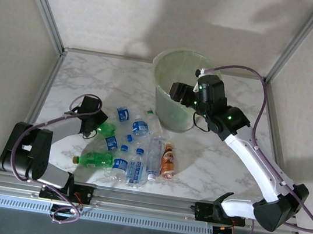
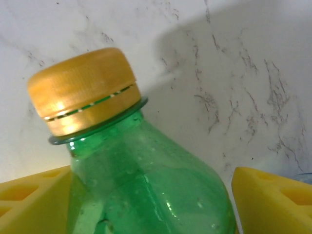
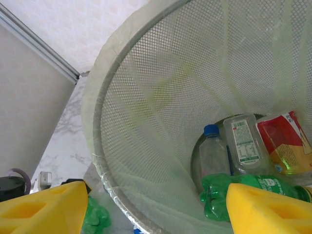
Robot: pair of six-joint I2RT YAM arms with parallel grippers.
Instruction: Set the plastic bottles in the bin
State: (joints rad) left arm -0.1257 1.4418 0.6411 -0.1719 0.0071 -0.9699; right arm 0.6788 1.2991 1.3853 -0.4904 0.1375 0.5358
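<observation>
Top view: the loose bottles (image 1: 136, 152) lie on the worktop (image 1: 214, 161), near-left of the bin (image 1: 166, 109). One flat green bottle (image 1: 96, 159) runs left-right, cap to the left. The right end effector (image 1: 179, 92) hangs over the bin.

Left wrist view: the left end effector (image 2: 151, 209) straddles a second green bottle (image 2: 146, 185), its orange cap (image 2: 83, 97) pointing up-left in the picture. You cannot tell whether it clamps.

Right wrist view: jaws apart, empty. The bin holds clear, red-labelled and green binned bottles (image 3: 246, 146).

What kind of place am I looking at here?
Most likely a robotics lab test cell: a marble-patterned table boxed in by aluminium frame posts and blank panels, a left arm and right arm bolted at its near edge, and plastic bottles strewn beside a mesh bin.
</observation>
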